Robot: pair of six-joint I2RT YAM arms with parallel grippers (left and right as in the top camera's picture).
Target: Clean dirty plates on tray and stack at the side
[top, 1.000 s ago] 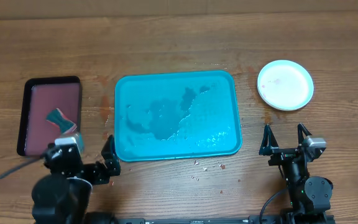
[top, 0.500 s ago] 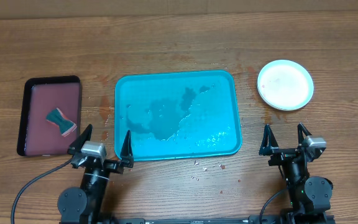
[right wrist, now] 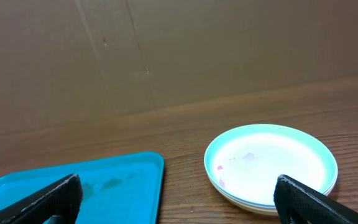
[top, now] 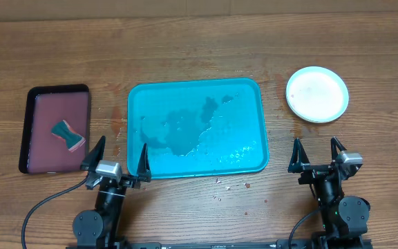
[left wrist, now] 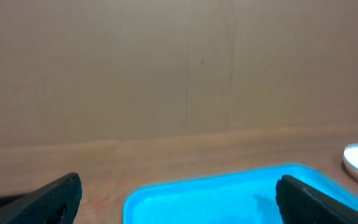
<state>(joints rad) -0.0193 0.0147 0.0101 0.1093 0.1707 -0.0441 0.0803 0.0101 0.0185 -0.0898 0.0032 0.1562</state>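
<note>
Stack of plates (top: 317,94) sits on the bare wooden table (top: 185,48), off to the right of the turquoise tray (top: 247,124) and clear of its rim. Top plate has a white centre and a light teal rim. The right wrist view shows a few small red smears (right wrist: 220,167) on its near left side and at least one more rim beneath it; the exact count in the stack cannot be told.

Turquoise tray lies mid-table, long side left to right. It carries no plates. Wet patches (top: 178,131) spread across its floor, darkest near the middle.

Left of it, well apart, is a maroon tray (top: 43,111) with a black rim. A sponge (top: 69,135), teal and red and pinched at the waist, rests on its lower half.

Small reddish specks (top: 220,183) dot the table just in front of the turquoise tray's near edge.

Left gripper (top: 119,153): jaws spread wide, nothing between them, hovering at the tray's near left corner. Right gripper (top: 316,152): jaws likewise spread wide and empty, near the table's front edge, below the plates and apart from them. Both wrist views face a plain cardboard wall (left wrist: 179,68) behind the table.
</note>
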